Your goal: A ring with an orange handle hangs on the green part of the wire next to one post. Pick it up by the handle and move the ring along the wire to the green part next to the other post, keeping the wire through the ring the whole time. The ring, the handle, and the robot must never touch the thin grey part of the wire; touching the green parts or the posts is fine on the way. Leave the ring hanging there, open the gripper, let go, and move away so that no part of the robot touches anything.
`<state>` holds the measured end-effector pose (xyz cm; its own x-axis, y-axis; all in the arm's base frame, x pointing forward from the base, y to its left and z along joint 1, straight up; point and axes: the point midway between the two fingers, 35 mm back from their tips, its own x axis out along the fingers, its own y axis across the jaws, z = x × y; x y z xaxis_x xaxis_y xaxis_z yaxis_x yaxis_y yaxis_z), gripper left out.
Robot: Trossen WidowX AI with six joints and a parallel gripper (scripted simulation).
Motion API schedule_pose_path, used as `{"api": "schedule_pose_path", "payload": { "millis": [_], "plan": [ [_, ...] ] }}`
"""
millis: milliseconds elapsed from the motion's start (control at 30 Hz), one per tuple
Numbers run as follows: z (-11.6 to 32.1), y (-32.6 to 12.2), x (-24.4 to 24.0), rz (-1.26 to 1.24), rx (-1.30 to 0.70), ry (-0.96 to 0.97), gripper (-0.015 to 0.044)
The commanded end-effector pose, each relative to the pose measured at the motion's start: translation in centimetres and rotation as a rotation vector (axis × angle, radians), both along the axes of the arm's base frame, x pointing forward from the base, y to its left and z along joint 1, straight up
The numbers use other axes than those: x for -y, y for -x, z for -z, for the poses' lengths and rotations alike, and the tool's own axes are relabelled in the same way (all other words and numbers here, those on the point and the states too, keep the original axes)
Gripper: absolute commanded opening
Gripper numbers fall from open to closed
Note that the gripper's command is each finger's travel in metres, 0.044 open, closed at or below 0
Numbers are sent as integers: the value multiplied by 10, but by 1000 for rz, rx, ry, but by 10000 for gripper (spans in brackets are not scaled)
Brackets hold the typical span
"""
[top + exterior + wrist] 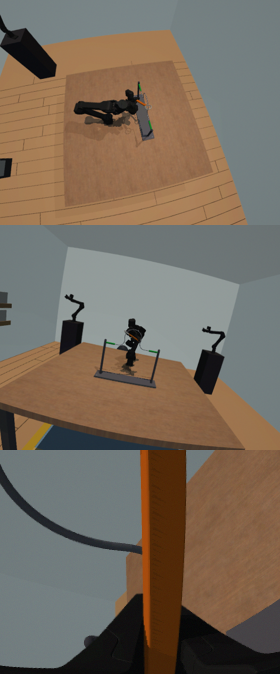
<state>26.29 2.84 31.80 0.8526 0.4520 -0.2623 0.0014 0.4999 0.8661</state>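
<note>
Gripper (136,100) (138,340) (150,602) clamps orange handle (141,103) (133,337) (166,525), mid-transfer inside the worktop's (106,170) (120,430) (230,540) edges; ring (148,109) (126,331) should next follow grey wire (145,94) (124,340) (70,535) untouched.

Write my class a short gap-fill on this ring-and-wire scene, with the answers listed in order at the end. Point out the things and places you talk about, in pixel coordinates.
The claw (134,100) (150,602) is closed on the ____-coloured handle (141,103) (133,337) (164,550).
Both end sections of the wire are coloured ____.
The wire is held up at its ends by two ____.
Both uprights stand on one long grey ____.

Missing words, in order: orange; green; posts; base.
</note>
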Motion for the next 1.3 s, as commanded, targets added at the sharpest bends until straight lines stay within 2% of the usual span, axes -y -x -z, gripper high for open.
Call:
{"api": "schedule_pose_path", "payload": {
  "millis": [0, 1267],
  "plan": [
    [2, -1, 2, 4, 2, 70, -150],
    [20, -2, 23, 34, 12, 701, -150]
  ]
}}
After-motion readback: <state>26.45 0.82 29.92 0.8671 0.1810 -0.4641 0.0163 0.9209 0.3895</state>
